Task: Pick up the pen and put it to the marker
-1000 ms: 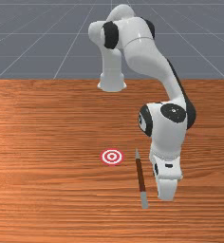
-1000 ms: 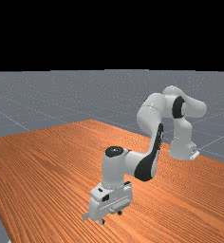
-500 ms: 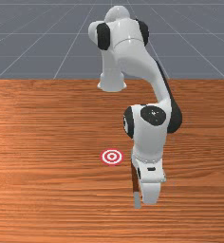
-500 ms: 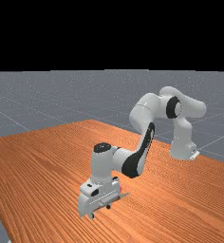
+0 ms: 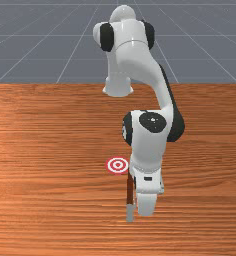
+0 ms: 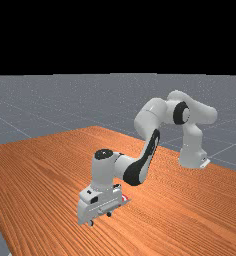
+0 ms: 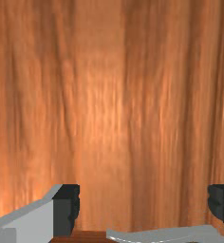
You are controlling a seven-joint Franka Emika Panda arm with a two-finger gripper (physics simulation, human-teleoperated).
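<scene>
the white and black-jointed robot arm (image 6: 157, 112) stands on its white base (image 6: 192, 152) at the far view's right and leans out toward the far view's left. its last stretch drops through a black joint to an upright white wrist, and the white two-finger gripper (image 6: 100, 219) hangs beneath, pointing down and low over the orange-brown wood table (image 6: 45, 185). from the front, the arm bows out toward the front view's right of its base before curving back in to the hand. the hand is released: the grey fingers (image 7: 66, 211) with their dark pads stand wide apart in the wrist view, holding nothing between them.

the slender pen, brown-barrelled with grey ends (image 5: 130, 190), lies just beside the hand on the front view's left — its length runs the same way as the line from one finger to the other, so it is not pinched. part of it is hidden by the hand. the round marker of red and white rings (image 5: 117, 165) sits flat on the table, near the pen's farther end; whether pen and marker touch, i cannot tell.
</scene>
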